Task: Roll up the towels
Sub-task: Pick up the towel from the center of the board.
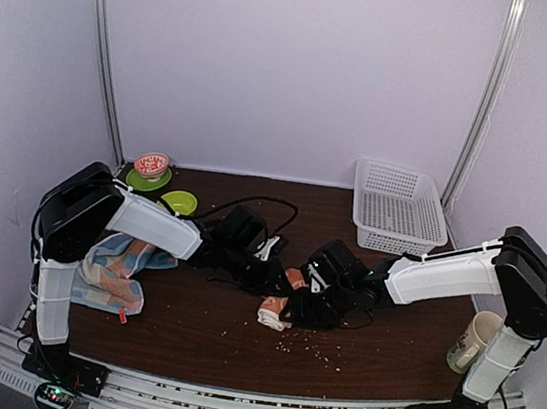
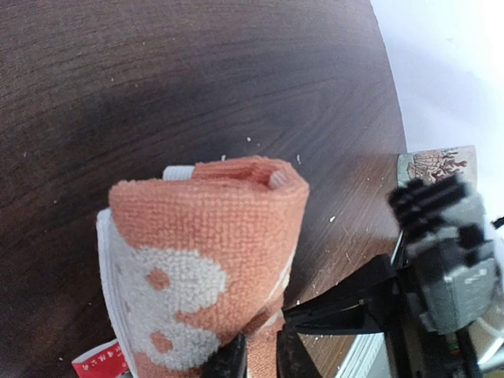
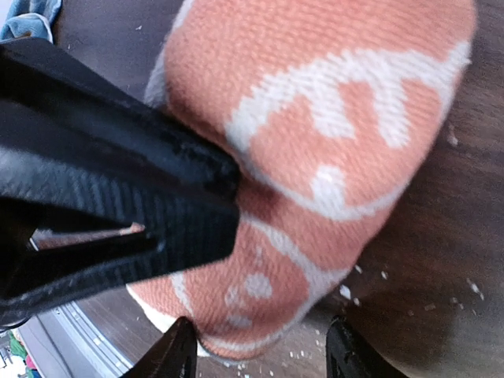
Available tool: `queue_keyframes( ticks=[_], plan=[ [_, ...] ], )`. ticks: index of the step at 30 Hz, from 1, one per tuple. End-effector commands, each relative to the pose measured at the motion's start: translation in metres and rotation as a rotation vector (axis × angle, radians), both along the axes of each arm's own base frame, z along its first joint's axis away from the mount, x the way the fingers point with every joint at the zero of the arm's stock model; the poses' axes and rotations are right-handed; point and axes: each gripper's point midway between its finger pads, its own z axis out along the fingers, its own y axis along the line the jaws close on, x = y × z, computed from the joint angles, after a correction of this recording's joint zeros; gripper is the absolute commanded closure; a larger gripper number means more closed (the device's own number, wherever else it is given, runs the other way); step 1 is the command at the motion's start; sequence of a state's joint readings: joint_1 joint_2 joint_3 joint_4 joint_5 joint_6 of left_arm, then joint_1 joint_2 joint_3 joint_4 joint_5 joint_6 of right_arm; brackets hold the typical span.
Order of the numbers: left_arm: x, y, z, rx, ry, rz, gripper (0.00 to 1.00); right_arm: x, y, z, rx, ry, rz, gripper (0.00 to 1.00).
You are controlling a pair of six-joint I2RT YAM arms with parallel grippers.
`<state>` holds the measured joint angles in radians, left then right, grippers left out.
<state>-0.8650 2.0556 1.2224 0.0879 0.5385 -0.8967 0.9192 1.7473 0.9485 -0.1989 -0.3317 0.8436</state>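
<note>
orange towel is mid-surface, rolled into a short fat roll with both tools on it. left tool is pinched nearly closed on a bit of cloth at the roll's side, around the middle. right tool is open, with its fingers either side of the roll's near end. There's a gap on one side, so it's not clamping.

Risks as I read them:
- left tool has only an edge of the cloth, not the body of the roll. If it slips or releases, the outer wrap likely springs loose.
- right tool is open and right against the roll. A sideways nudge would skew or unwind it instead of tightening it.
- The tools are nearly touching over the orange towel, so a finger clash is the obvious failure if either one advances.
- crumbs lie just in front of the orange towel, and rolling that way picks them up.
- blue towel is well left of the orange towel. It's crumpled and unrolled, partly under the left arm and close to the surface edge. An arm sweep could drag it off.

Counts:
- towels: 2 (1 rolled, 1 not)
- tools: 2
- red tag poking out at the roll's end: 1
- basket: 1, behind and right of the orange towel
- green dishes: 2, behind and left of it, one carrying a patterned bowl
- cup: 1, far right of it
- crumbs: too many to count
</note>
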Motion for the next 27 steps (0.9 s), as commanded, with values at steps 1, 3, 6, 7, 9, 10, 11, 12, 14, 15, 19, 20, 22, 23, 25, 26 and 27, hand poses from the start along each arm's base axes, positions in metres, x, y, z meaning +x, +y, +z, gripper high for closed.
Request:
queue_keyframes(
  ticks=[1, 3, 6, 7, 9, 10, 11, 12, 14, 15, 19, 20, 22, 23, 25, 26, 27],
  plan=[
    [0.006, 0.0, 0.004, -0.008, -0.014, 0.008, 0.83, 0.003, -0.016, 0.025, -0.019, -0.042, -0.033, 0.42],
    [0.007, 0.002, 0.011, -0.013, -0.023, 0.012, 0.82, 0.012, -0.024, 0.036, -0.029, -0.072, -0.066, 0.41],
    [0.008, 0.005, 0.019, -0.018, -0.036, 0.019, 0.78, 0.025, -0.04, 0.046, -0.035, -0.112, -0.149, 0.41],
    [0.008, 0.005, 0.022, -0.02, -0.04, 0.022, 0.78, 0.029, -0.046, 0.048, -0.039, -0.125, -0.186, 0.41],
    [0.008, 0.007, 0.026, -0.021, -0.048, 0.026, 0.77, 0.04, -0.057, 0.053, -0.029, -0.15, -0.272, 0.4],
    [0.007, 0.008, 0.026, -0.022, -0.049, 0.026, 0.77, 0.043, -0.058, 0.055, -0.01, -0.154, -0.299, 0.4],
    [0.007, 0.008, 0.028, -0.022, -0.05, 0.027, 0.76, 0.045, -0.057, 0.057, 0.006, -0.154, -0.316, 0.4],
    [0.006, 0.009, 0.029, -0.024, -0.051, 0.027, 0.76, 0.048, -0.055, 0.06, 0.019, -0.157, -0.327, 0.39],
    [0.007, 0.009, 0.034, -0.031, -0.056, 0.027, 0.76, 0.052, -0.05, 0.06, 0.027, -0.153, -0.328, 0.38],
    [0.006, 0.009, 0.036, -0.035, -0.059, 0.025, 0.75, 0.053, -0.047, 0.061, 0.031, -0.151, -0.327, 0.38],
    [0.005, 0.009, 0.045, -0.043, -0.07, 0.02, 0.75, 0.056, -0.042, 0.057, 0.036, -0.139, -0.322, 0.35],
    [0.005, 0.01, 0.049, -0.045, -0.074, 0.018, 0.75, 0.056, -0.041, 0.056, 0.036, -0.133, -0.321, 0.34],
    [0.003, 0.013, 0.057, -0.049, -0.085, 0.02, 0.75, 0.055, -0.037, 0.054, 0.043, -0.121, -0.314, 0.31],
    [0.003, 0.016, 0.062, -0.051, -0.095, 0.023, 0.74, 0.055, -0.036, 0.054, 0.047, -0.115, -0.313, 0.28],
    [0.002, 0.024, 0.07, -0.05, -0.118, 0.042, 0.74, 0.055, -0.032, 0.053, 0.056, -0.098, -0.316, 0.21],
    [0.002, 0.028, 0.073, -0.057, -0.126, 0.053, 0.73, 0.055, -0.031, 0.053, 0.06, -0.092, -0.319, 0.17],
    [0.0, 0.031, 0.076, -0.063, -0.123, 0.065, 0.72, 0.055, -0.029, 0.053, 0.063, -0.088, -0.323, 0.14]
  ],
)
